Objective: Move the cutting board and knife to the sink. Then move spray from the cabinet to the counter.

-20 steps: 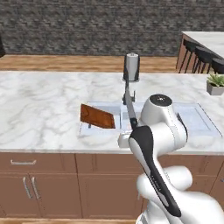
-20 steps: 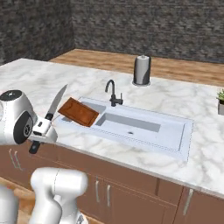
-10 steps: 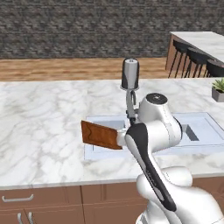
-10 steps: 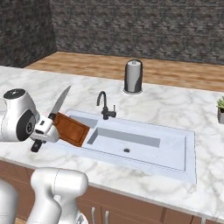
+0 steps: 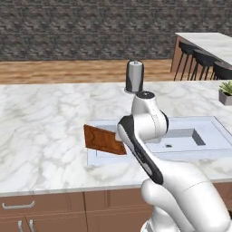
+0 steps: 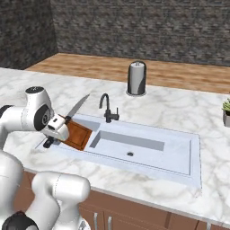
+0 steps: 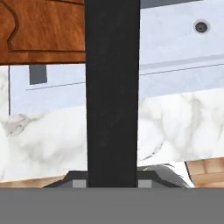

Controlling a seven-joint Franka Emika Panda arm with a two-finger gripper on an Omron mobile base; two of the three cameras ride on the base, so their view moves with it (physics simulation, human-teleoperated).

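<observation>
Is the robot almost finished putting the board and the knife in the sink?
Partly. The cutting board already leans in the left end of the sink. The claw is shut on the knife, holding it by its black handle above the sink's left end, blade pointing up and away, so the knife isn't in yet. After that comes moving the spray from the cabinet to the counter.

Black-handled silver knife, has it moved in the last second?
Yes: held in the gripper, the knife has come rightward, closer to the black faucet in the right base view.
</observation>
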